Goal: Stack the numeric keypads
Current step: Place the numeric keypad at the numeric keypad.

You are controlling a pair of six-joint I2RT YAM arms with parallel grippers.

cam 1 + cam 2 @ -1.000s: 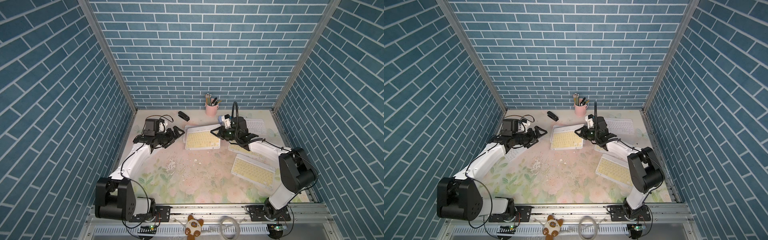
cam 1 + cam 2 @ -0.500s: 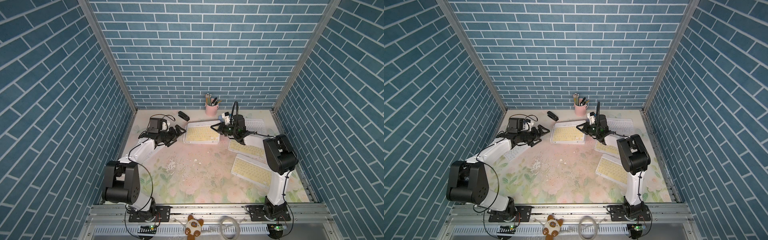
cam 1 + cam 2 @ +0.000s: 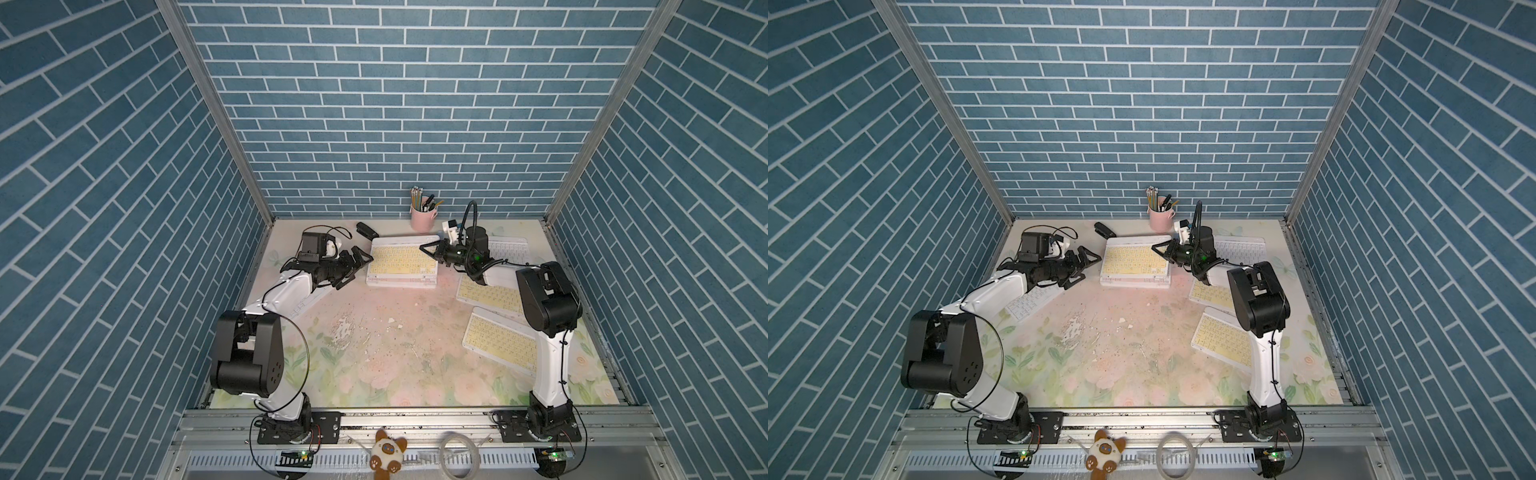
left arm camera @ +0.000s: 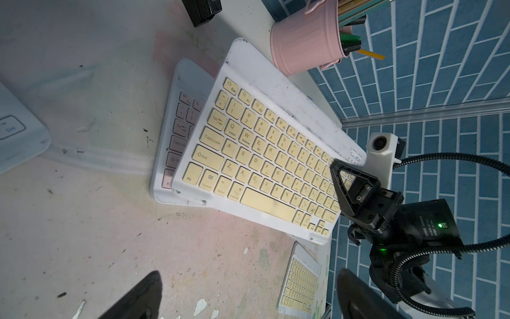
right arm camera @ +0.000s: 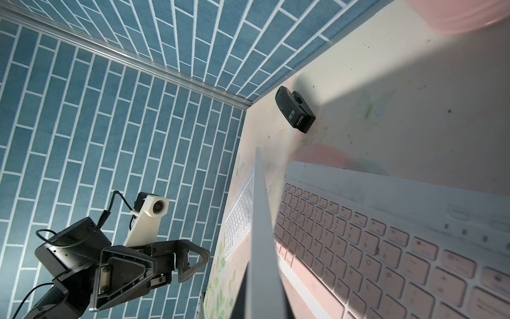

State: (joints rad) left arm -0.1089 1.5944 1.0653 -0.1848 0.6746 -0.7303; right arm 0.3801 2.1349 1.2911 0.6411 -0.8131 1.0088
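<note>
My right gripper (image 3: 430, 249) is shut on the right end of a yellow-keyed keypad (image 3: 401, 262), holding it over a pink-keyed keypad (image 3: 401, 283) at the back middle. In the left wrist view the yellow keypad (image 4: 262, 165) sits askew over the pink keypad (image 4: 182, 129), raised at the gripped end. In the right wrist view its edge (image 5: 259, 234) shows end-on above the pink keys (image 5: 372, 248). My left gripper (image 3: 361, 259) is open and empty, just left of the pair. Other keypads lie apart: white ones (image 3: 509, 249) (image 3: 309, 301), yellow ones (image 3: 488, 295) (image 3: 498, 343).
A pink pencil cup (image 3: 422, 216) stands against the back wall behind the pair. A small black stapler (image 3: 365, 229) lies at the back, left of the cup. My left forearm covers part of the white keypad at the left wall.
My right gripper has carried the yellow keypad a little back and levelled it over the pink one. The left gripper has edged towards the pair, still open.
</note>
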